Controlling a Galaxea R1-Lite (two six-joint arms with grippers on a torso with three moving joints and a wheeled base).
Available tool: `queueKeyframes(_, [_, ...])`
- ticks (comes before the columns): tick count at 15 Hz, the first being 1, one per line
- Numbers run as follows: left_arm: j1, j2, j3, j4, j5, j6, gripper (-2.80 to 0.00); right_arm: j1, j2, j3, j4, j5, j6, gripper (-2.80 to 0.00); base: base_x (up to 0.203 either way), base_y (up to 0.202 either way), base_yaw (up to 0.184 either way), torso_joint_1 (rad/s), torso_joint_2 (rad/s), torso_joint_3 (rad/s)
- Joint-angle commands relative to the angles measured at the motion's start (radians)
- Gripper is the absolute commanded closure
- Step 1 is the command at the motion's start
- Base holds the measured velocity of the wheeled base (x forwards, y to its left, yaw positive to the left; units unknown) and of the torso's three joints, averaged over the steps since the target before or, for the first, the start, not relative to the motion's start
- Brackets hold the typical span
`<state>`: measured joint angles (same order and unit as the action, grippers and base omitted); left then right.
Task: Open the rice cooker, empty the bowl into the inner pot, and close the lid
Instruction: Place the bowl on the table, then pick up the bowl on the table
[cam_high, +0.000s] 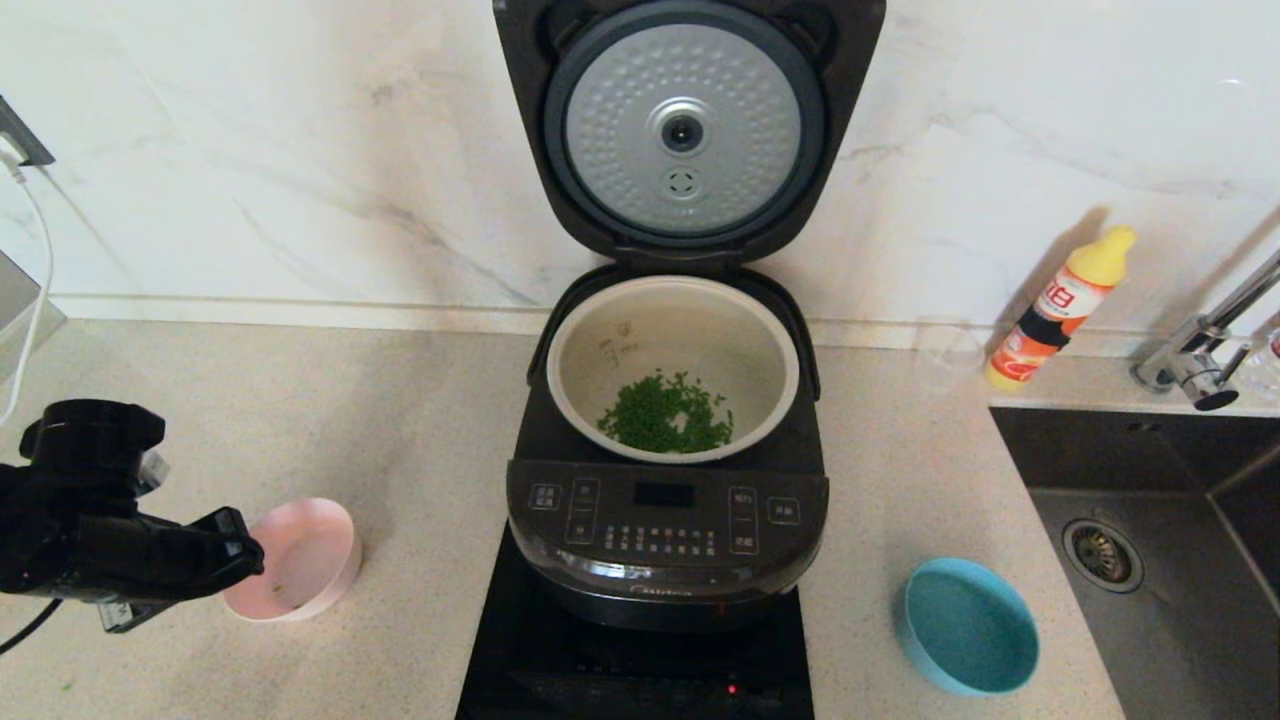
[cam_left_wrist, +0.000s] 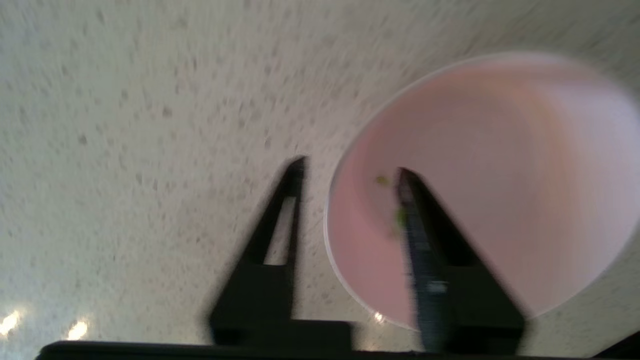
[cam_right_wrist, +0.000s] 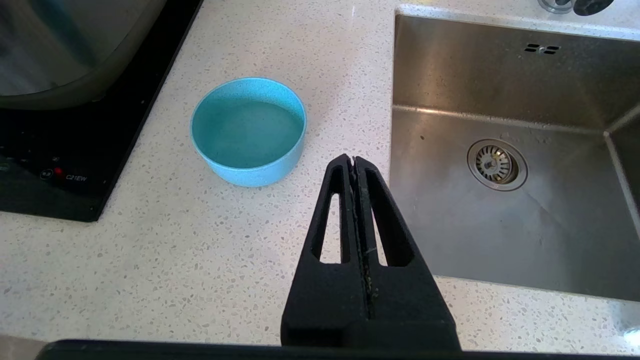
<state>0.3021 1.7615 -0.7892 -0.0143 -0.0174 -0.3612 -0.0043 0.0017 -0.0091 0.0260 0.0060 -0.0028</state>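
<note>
Your left gripper has its fingers spread wide, straddling the near rim of the bowl — one finger over the speckled counter outside it, the other over the pink inside. Whether either finger actually touches the rim, you can't tell; it isn't pinching anything. In the head view the left gripper sits at the bowl's left edge, and the bowl rests on the counter with just a couple of green bits in it.

Off to the gripper's right stands the rice cooker on a black induction hob, with the lid swung fully up so the dimpled silver disc faces you. The inner pot sits in the cavity with a pile of chopped greens on its floor.

Your right gripper is pressed together, holding nothing — it hangs over the counter between the teal bowl and the sink, touching neither.
</note>
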Motion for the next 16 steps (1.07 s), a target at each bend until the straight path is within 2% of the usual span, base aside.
queueKeyframes(1, [0.001, -0.011, -0.025, -0.003, 0.002, -0.004, -2.8, 0.0, 0.0, 0.0, 0.0, 0.001, 0.0, 0.0, 0.0, 0.0, 0.0, 0.0, 0.0, 0.0])
queueKeyframes(5, [0.009, -0.269, -0.132, -0.03, -0.011, -0.012, -2.8, 0.0, 0.0, 0.0, 0.0, 0.0, 0.0, 0.0, 0.0, 0.0, 0.0, 0.0, 0.0, 0.0])
queueKeyframes(6, [0.003, -0.327, -0.209, -0.028, -0.018, -0.002, 0.0, 0.0, 0.0, 0.0, 0.0, 0.0, 0.0, 0.0, 0.0, 0.0, 0.0, 0.0, 0.0, 0.0])
queueKeyframes(8, [-0.076, -0.385, -0.329, -0.015, -0.034, 0.092, 0.0, 0.0, 0.0, 0.0, 0.0, 0.0, 0.0, 0.0, 0.0, 0.0, 0.0, 0.0, 0.0, 0.0])
queueKeyframes(10, [-0.172, -0.384, -0.348, -0.021, -0.05, 0.205, 0.0, 0.0, 0.0, 0.0, 0.0, 0.0, 0.0, 0.0, 0.0, 0.0, 0.0, 0.0, 0.0, 0.0])
queueKeyframes(11, [-0.227, -0.384, -0.343, -0.024, -0.052, 0.24, 0.0, 0.0, 0.0, 0.0, 0.0, 0.001, 0.0, 0.0, 0.0, 0.0, 0.0, 0.0, 0.0, 0.0])
queueKeyframes(12, [-0.278, -0.396, -0.325, -0.035, -0.046, 0.262, 0.0, 0.0, 0.0, 0.0, 0.0, 0.0, 0.0, 0.0, 0.0, 0.0, 0.0, 0.0, 0.0, 0.0])
queueKeyframes(13, [-0.299, -0.44, -0.304, -0.052, -0.037, 0.267, 0.0, 0.0, 0.0, 0.0, 0.0, 0.0, 0.0, 0.0, 0.0, 0.0, 0.0, 0.0, 0.0, 0.0])
queueKeyframes(16, [-0.319, -0.72, -0.188, -0.072, -0.022, 0.269, 0.0, 0.0, 0.0, 0.0, 0.0, 0.0, 0.0, 0.0, 0.0, 0.0, 0.0, 0.0, 0.0, 0.0])
